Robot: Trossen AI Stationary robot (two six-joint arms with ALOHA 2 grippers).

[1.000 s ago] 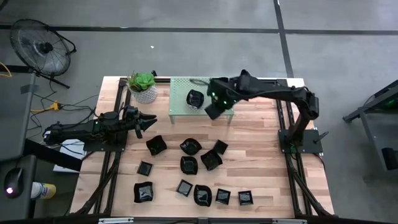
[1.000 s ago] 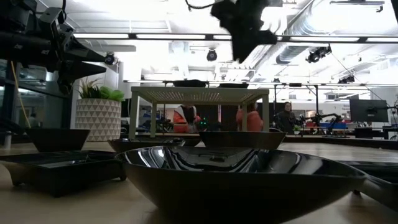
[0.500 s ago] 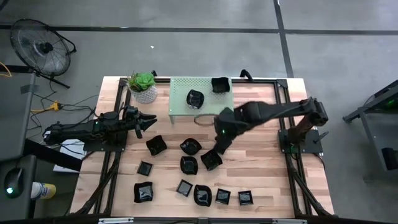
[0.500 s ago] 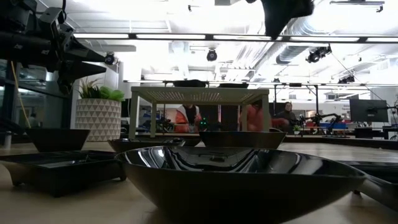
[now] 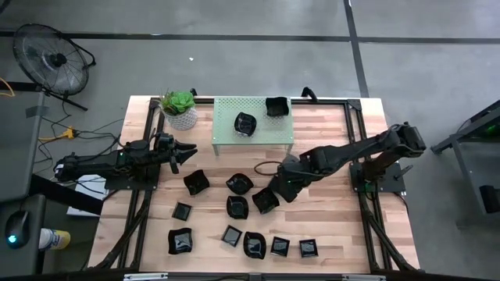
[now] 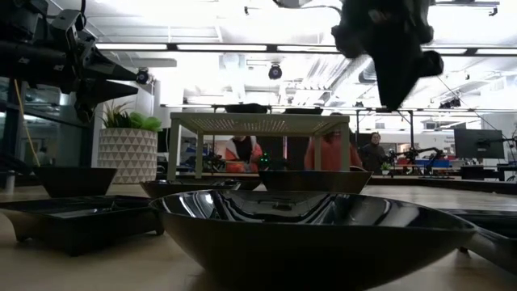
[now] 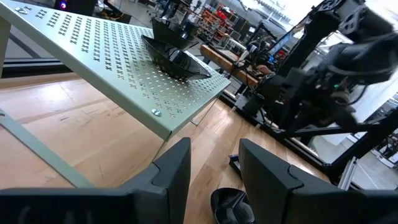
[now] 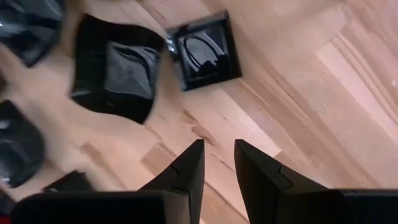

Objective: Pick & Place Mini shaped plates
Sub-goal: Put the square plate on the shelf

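**Plates spread over the bench, two on the rack**

Plates point(image 5: 251, 244), small, glossy, black, mostly scattered across the near half of the wooden bench point(image 5: 328, 211). Two more up on the pale green perforated rack point(image 5: 226, 131) at the far edge: a rounded one point(image 5: 245, 123) near its middle, a square one point(image 5: 276, 106) at its far right corner. On the wood, a loose cluster: one point(image 5: 195, 182) left of centre, one point(image 5: 239, 183) at centre, one point(image 5: 237, 206) just below it, one point(image 5: 264, 200) right beside the right arm. Nearer the front edge, a row of smaller squares and wavy shapes, among them point(image 5: 182, 240), point(image 5: 231, 235), point(image 5: 280, 247) and point(image 5: 309, 248).

Right end effector point(image 5: 279, 190) low over the bench, just right of the central cluster, fingers point(image 8: 186, 171) parted by a narrow gap, nothing between them. Bare wood beneath, with a wavy square plate point(image 8: 118, 74) and a flat square plate point(image 8: 204, 51) just ahead.

Left end effector point(image 5: 187, 147) parked at the left side of the bench, level, pointed toward the rack, fingers point(image 7: 177, 174) slightly apart, empty. Rack and its rounded plate point(image 7: 174, 55) ahead of it.

Green plant in a white patterned pot point(image 5: 181, 109) at the rack's left. People in orange tops point(image 6: 325, 151) in the room behind, seen under the rack. Floor fan point(image 5: 48, 61) off the bench, far left.
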